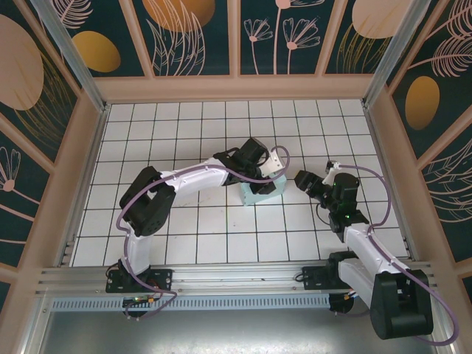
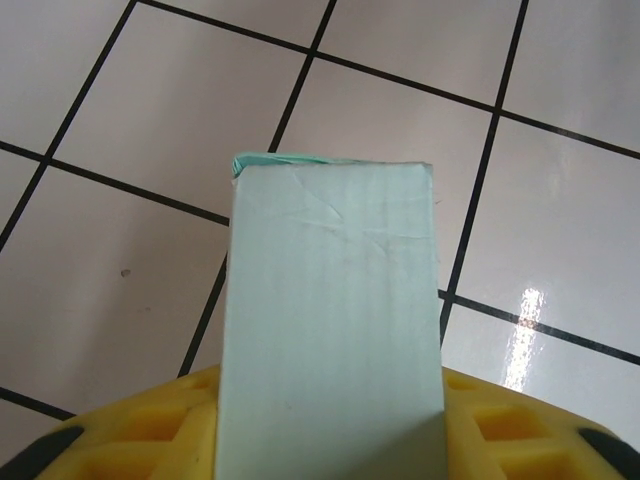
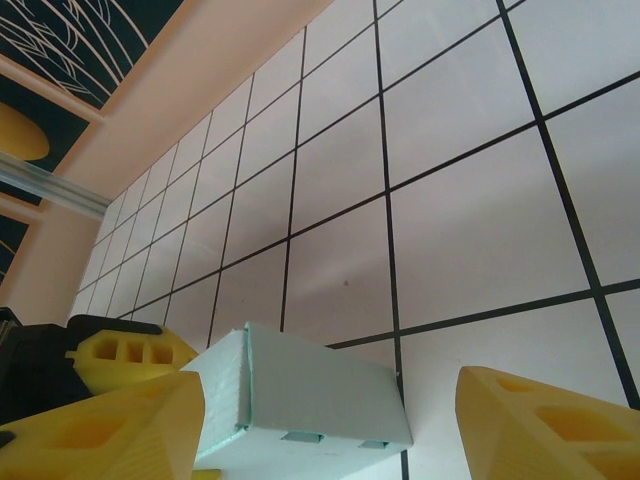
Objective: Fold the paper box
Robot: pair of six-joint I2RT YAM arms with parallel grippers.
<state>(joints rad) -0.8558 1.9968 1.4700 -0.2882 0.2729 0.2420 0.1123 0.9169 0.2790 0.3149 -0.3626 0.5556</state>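
Note:
The paper box (image 1: pixel 262 194) is a small pale mint closed box lying on the tiled floor near the middle. My left gripper (image 1: pixel 267 177) reaches over it from the left. In the left wrist view the paper box (image 2: pixel 330 300) fills the gap of the left gripper (image 2: pixel 325 405), with the yellow fingers (image 2: pixel 140 430) pressed against both its sides. My right gripper (image 1: pixel 304 180) hovers just right of the box, open. In the right wrist view the paper box (image 3: pixel 300 400) lies ahead of the right gripper (image 3: pixel 332 390), whose yellow fingers (image 3: pixel 540 420) stand wide apart, touching nothing.
White tiled floor (image 1: pixel 184 133) stretches to all sides of the box. Peach walls (image 1: pixel 236 87) with dark patterned panels close in the back and sides. A metal rail (image 1: pixel 221 276) runs along the near edge by the arm bases.

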